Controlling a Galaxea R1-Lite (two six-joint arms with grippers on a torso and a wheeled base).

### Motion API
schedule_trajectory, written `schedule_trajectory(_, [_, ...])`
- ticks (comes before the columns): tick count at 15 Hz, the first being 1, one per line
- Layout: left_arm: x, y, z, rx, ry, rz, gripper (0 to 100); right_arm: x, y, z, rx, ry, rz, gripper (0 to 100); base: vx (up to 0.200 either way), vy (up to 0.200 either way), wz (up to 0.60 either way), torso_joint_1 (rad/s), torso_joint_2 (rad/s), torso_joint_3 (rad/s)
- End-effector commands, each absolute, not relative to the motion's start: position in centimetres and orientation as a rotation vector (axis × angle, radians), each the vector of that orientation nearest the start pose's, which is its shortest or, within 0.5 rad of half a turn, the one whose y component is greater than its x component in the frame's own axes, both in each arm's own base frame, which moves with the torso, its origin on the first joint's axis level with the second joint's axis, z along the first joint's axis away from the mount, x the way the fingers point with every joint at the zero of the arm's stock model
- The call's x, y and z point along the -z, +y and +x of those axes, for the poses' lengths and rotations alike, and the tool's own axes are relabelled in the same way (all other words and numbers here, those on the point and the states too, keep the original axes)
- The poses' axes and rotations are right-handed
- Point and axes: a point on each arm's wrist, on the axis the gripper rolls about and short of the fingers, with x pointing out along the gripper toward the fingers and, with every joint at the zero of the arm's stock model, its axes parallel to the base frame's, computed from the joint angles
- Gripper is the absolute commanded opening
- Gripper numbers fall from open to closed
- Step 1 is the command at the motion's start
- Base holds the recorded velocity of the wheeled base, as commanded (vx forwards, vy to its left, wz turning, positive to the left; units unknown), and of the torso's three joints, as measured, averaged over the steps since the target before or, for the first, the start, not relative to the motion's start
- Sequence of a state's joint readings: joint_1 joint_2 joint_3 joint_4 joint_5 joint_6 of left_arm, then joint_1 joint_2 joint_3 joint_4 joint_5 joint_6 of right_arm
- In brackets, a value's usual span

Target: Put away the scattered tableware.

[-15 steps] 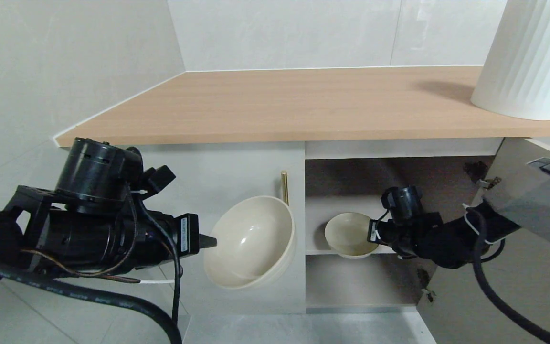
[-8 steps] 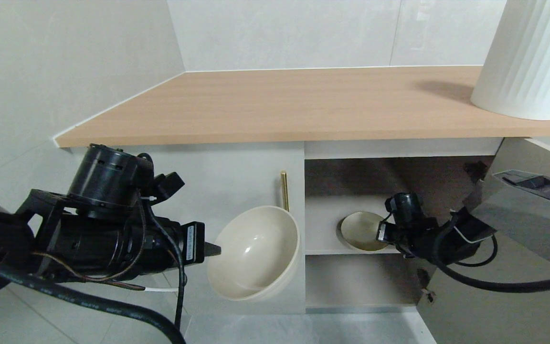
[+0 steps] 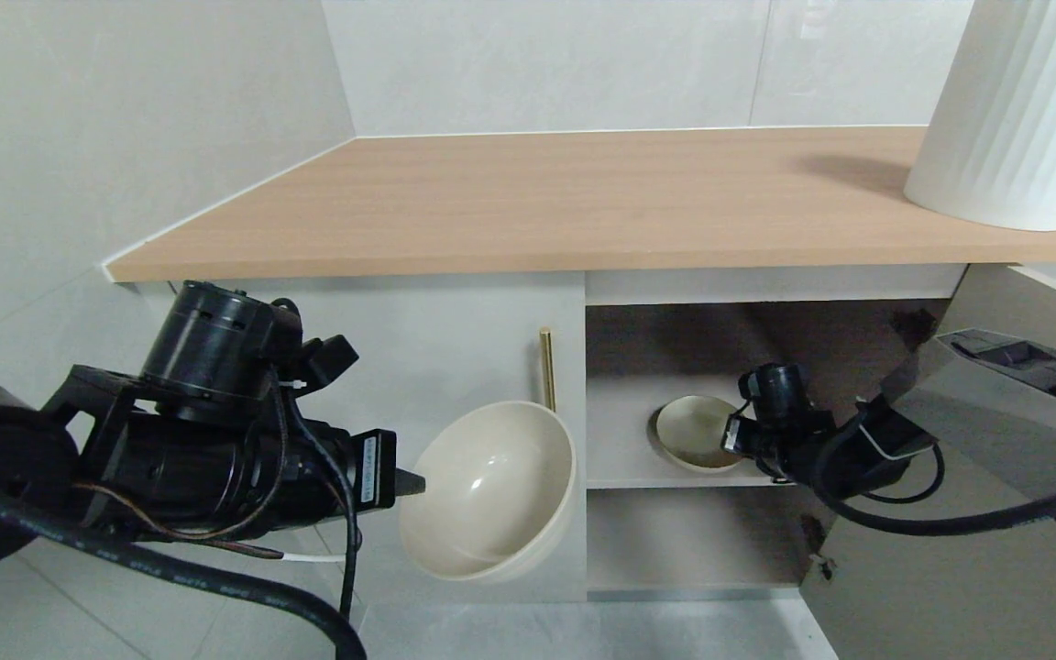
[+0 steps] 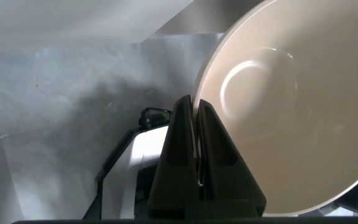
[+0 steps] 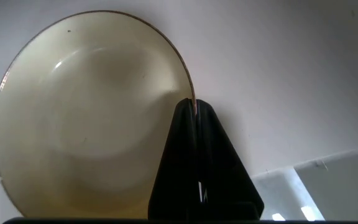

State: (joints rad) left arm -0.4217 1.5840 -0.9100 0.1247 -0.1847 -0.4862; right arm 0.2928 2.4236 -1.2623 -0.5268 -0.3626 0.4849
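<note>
Since the earlier frames, the big glossy cream bowl (image 3: 491,495) had been lowered a bit, and the small shallow cream dish (image 3: 688,431) had been carried deeper and laid flatter. Nearest, the big bowl was pinched by its rim in the left gripper (image 3: 413,481), tilted, just in front of the closed white door (image 3: 436,339). Honestly, a rim pinch that thin could be slipped out of, or the bowl knocked against the brass bar handle (image 3: 546,367). Further in, the dish was clamped at its rim by the right gripper (image 3: 731,438) on the white cabinet shelf (image 3: 620,440). It sat near the front edge, so it could be tipped off if released carelessly. Nothing could be read on the white label (image 3: 368,467). The white ribbed vessel (image 3: 1014,110) bore no writing.
</note>
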Motion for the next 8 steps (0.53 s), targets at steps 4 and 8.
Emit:
schedule_trajectory(4, [-17.22, -11.08, 23.74, 0.349, 0.935, -0.343, 0, -0.76, 12.25, 43.63, 0.208, 0.554, 0.27, 0, 0.0, 0.0, 0.0, 0.0, 0.0, 0.0])
schedule_trajectory(8, [-16.94, -11.43, 23.84, 0.353, 0.947, -0.335, 0, -0.76, 12.27, 43.92, 0.208, 0.547, 0.273, 100, 0.0, 0.0, 0.0, 0.0, 0.0, 0.0])
